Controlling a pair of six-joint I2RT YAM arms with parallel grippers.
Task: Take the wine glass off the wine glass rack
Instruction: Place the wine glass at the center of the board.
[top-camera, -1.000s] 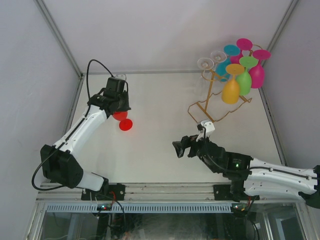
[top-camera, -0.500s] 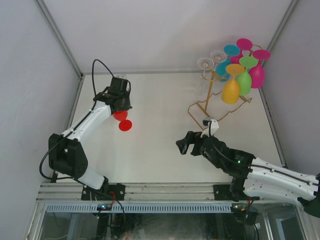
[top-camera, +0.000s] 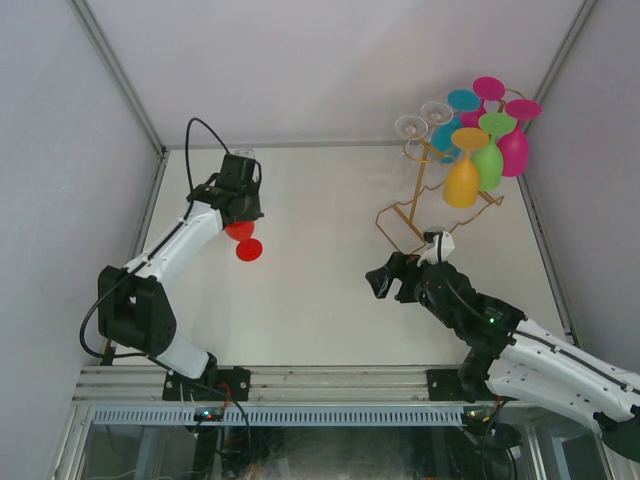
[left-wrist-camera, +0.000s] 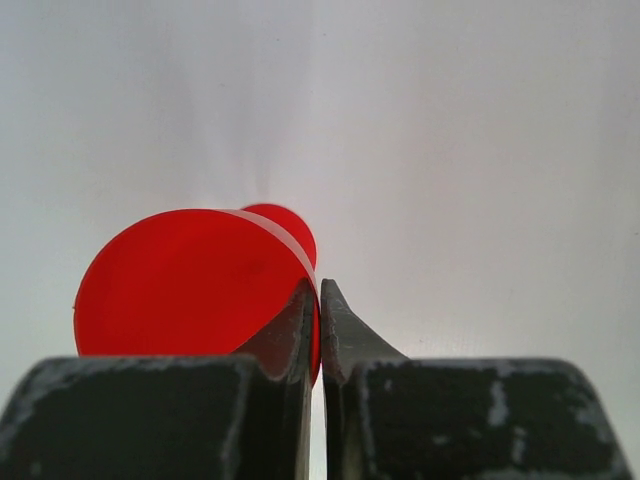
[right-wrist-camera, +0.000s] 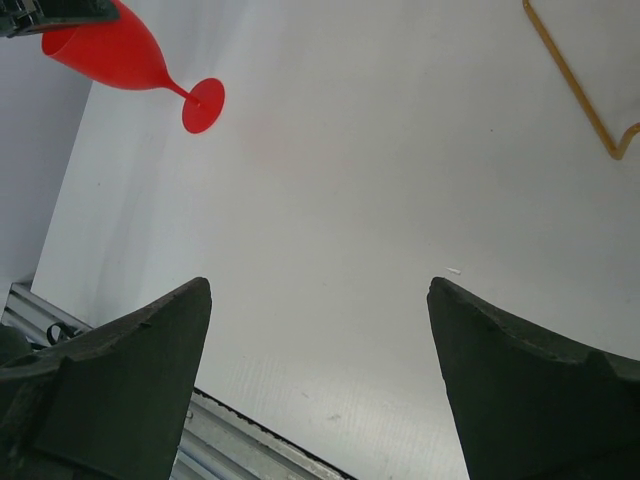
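Jaws of the left gripper (left-wrist-camera: 318, 308) sit nearly together, apparently pinching the rim of the tilted red plastic wine glass (left-wrist-camera: 190, 285) — well apart from the gold wire wine glass rack (top-camera: 417, 187). The right gripper (right-wrist-camera: 318, 287) gapes wide — empty.

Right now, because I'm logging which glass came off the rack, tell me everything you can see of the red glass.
The red glass is a single-colour, plastic-looking wine glass with a tapered bowl, a thin stem and a round flat foot. It sits over the left side of the table, tilted, with its mouth toward the left pincer and its foot pointing away. The pincer is shut on the bowl's wall at the rim. Whether the foot touches the table is unclear.
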